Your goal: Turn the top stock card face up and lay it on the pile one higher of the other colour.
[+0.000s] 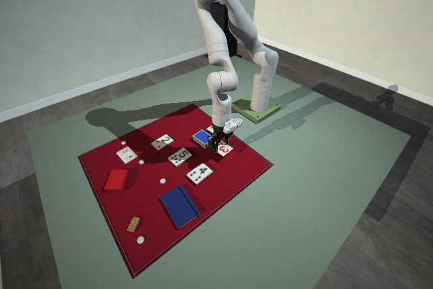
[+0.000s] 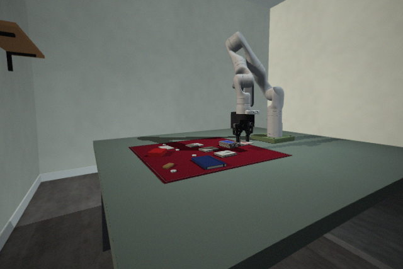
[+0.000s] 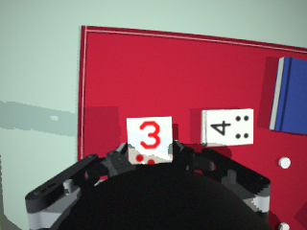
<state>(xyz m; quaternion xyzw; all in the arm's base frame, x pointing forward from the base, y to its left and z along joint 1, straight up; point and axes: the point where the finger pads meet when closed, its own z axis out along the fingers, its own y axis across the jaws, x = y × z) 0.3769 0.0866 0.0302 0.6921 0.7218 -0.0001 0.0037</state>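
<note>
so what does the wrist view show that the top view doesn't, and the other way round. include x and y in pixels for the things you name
Only the wrist view: red dots (image 3: pixel 139 158) below the number on the red 3 card (image 1: pixel 225 149) (image 2: pixel 246 143) (image 3: pixel 150 134).

Only the top view: the black 2 card (image 1: pixel 162 141) (image 2: pixel 194 145), black 5 card (image 1: pixel 180 157) (image 2: pixel 208 149), blue-backed stock (image 1: pixel 201 137) (image 2: pixel 227 142), red box (image 1: pixel 116 179) (image 2: pixel 157 152) and domino (image 1: pixel 132 224) (image 2: pixel 168 165).

Both: the red 3 card in the gripper (image 1: pixel 220 145) (image 2: pixel 243 142) (image 3: pixel 150 148), the black 4 card (image 1: pixel 199 174) (image 2: pixel 225 154) (image 3: pixel 227 126), and the blue notebook (image 1: pixel 178 206) (image 2: pixel 208 162) (image 3: pixel 294 96), cut off in the wrist view.

A gap separates the tool (image 1: pixel 222 145) (image 2: pixel 243 141) (image 3: pixel 150 148) from the black 4 pile (image 1: pixel 199 174) (image 2: pixel 225 154) (image 3: pixel 227 126); the blue-backed stock (image 1: pixel 201 137) (image 2: pixel 227 143) stands near.
</note>
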